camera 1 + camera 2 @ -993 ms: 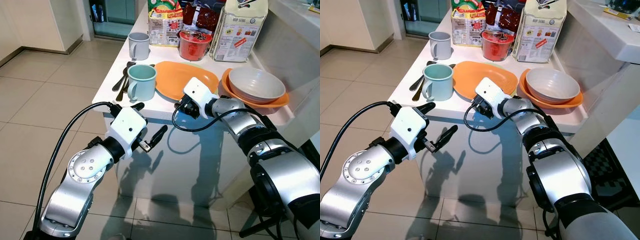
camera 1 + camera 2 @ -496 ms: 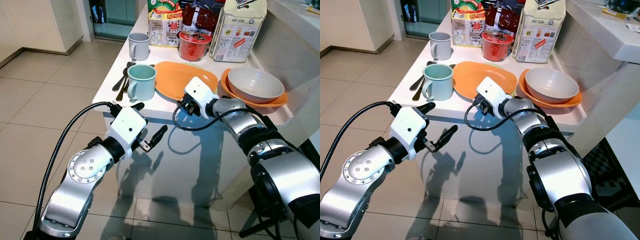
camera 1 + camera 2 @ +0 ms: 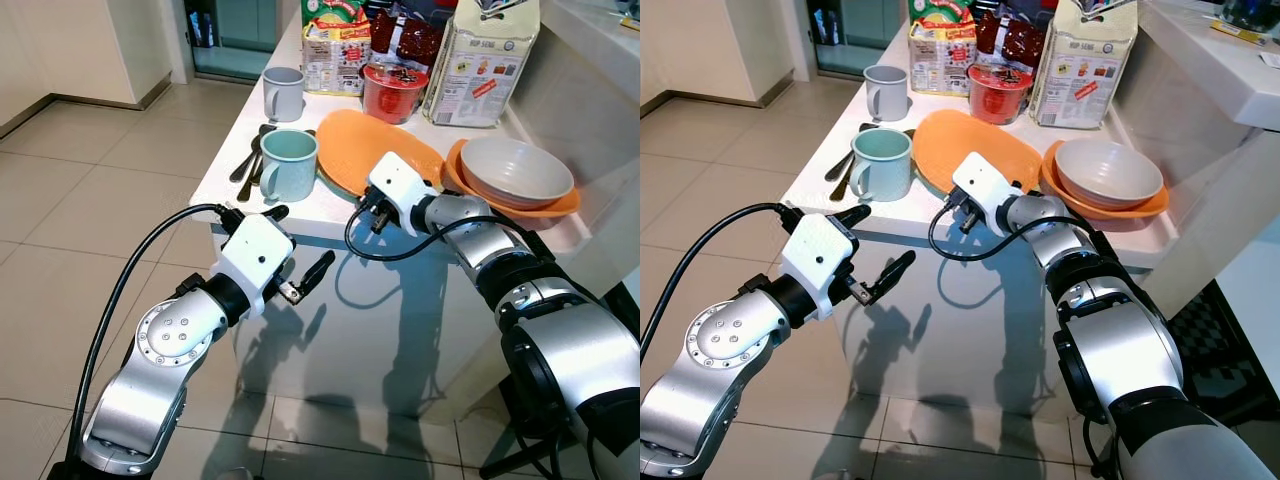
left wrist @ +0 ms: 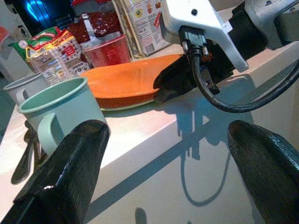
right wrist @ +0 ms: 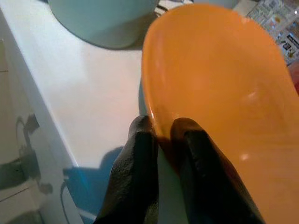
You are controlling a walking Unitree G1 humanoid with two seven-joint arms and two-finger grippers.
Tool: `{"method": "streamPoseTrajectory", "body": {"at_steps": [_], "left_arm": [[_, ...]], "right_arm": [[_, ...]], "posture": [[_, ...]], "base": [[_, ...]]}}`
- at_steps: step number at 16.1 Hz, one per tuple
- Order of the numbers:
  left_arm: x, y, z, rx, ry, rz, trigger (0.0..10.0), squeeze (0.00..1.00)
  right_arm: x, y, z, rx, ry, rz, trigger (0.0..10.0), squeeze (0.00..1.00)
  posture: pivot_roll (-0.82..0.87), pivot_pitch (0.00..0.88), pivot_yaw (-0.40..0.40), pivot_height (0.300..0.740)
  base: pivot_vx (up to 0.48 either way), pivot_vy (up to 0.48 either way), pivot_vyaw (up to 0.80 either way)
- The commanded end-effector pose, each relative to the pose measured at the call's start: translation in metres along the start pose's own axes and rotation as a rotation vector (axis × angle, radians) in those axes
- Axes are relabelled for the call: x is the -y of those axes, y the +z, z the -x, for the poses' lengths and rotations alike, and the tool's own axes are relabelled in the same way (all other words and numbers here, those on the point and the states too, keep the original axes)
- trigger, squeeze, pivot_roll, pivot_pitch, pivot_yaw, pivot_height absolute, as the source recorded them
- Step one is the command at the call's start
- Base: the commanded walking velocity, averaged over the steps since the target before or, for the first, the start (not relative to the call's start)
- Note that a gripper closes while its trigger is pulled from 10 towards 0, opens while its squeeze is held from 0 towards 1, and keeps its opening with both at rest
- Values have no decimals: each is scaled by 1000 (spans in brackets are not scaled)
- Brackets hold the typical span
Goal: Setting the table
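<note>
Now the right gripper (image 5: 161,140), clamped on the near rim of the flat orange plastic plate (image 3: 385,150), has tilted it upward; left gripper (image 3: 300,250) gapes wide

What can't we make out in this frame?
- Right gripper in the eye views: fingertips hidden behind its white wrist housing.
- Cutlery: partly hidden by the green mug; count unclear.
- Packages at the table's far end: tops cut off by the eye views' upper edge.
- Orange plate: cut off by the right wrist view's edge.
</note>
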State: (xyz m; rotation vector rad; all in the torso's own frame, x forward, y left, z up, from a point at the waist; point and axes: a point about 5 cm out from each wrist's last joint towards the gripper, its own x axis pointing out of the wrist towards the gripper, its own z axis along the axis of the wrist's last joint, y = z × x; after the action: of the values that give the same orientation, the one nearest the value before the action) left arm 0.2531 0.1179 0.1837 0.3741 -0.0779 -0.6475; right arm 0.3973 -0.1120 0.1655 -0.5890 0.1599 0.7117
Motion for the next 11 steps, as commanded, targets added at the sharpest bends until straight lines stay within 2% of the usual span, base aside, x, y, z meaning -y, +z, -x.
{"method": "streamPoseTrajectory", "body": {"at_steps": [1, 3, 5, 11], "left_arm": [[2, 6, -1, 21, -7, -18, 10000, 0], [2, 7, -2, 24, -6, -20, 10000, 0], [2, 9, -4, 36, 7, -22, 10000, 0], [-1, 13, -12, 60, 36, -25, 10000, 0]], "right_arm": [[8, 0, 4, 22, -30, -34, 0, 0], [14, 6, 6, 61, -56, -29, 0, 0], [30, 21, 14, 164, -137, -34, 0, 0], [48, 37, 27, 304, -230, -3, 0, 0]], "posture": [[47, 0, -81, 740], [45, 0, -81, 740], [41, 0, -78, 740], [27, 0, -67, 740]], "base": [[0, 0, 0], [0, 0, 0], [0, 0, 0], [0, 0, 0]]}}
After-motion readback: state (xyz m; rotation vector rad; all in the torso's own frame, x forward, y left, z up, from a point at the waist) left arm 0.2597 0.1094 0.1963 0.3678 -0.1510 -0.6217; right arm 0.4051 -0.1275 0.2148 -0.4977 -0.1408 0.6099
